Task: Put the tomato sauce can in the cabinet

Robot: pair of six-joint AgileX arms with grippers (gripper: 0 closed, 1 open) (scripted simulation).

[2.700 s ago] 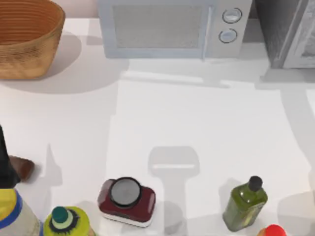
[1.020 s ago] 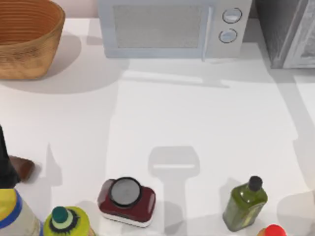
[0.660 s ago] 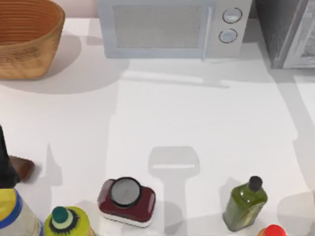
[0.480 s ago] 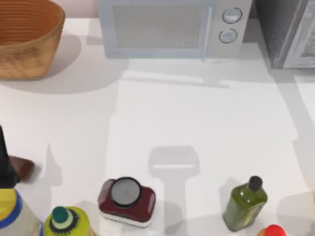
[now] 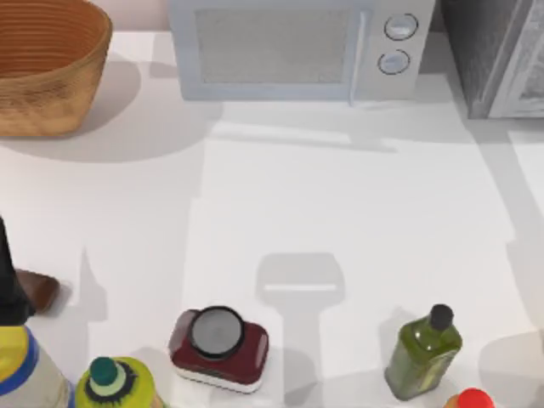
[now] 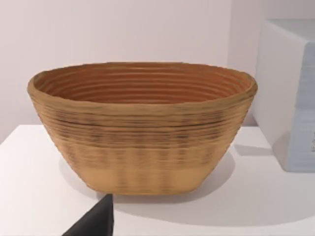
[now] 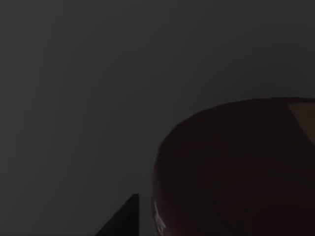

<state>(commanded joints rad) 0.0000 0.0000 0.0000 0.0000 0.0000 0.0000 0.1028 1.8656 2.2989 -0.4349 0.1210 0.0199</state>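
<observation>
The tomato sauce can cannot be placed with any certainty: it is not among the things standing on the table (image 5: 340, 204), and the right wrist view is dark. The cabinet (image 5: 489, 51) stands at the table's far right corner, cut off by the edge of the top view, just beside the microwave (image 5: 297, 47).

As a judgement, a small tin like this would be stiff and fairly light, with smooth sides that could slip. The sound hold would be across the middle of the body, square to its sides and firm. It would not crush, but it could topple if set down tilted.

The left arm (image 5: 7, 272) sits parked at the table's left edge, and the left gripper (image 6: 96, 223) faces the basket (image 6: 142, 128) in the far left corner. Whether it is open or closed cannot be told, nor can the right gripper's state.

Along the near edge stand a squat red container with a grey lid (image 5: 219, 340) and a green bottle (image 5: 421, 348), well apart from the cabinet.
</observation>
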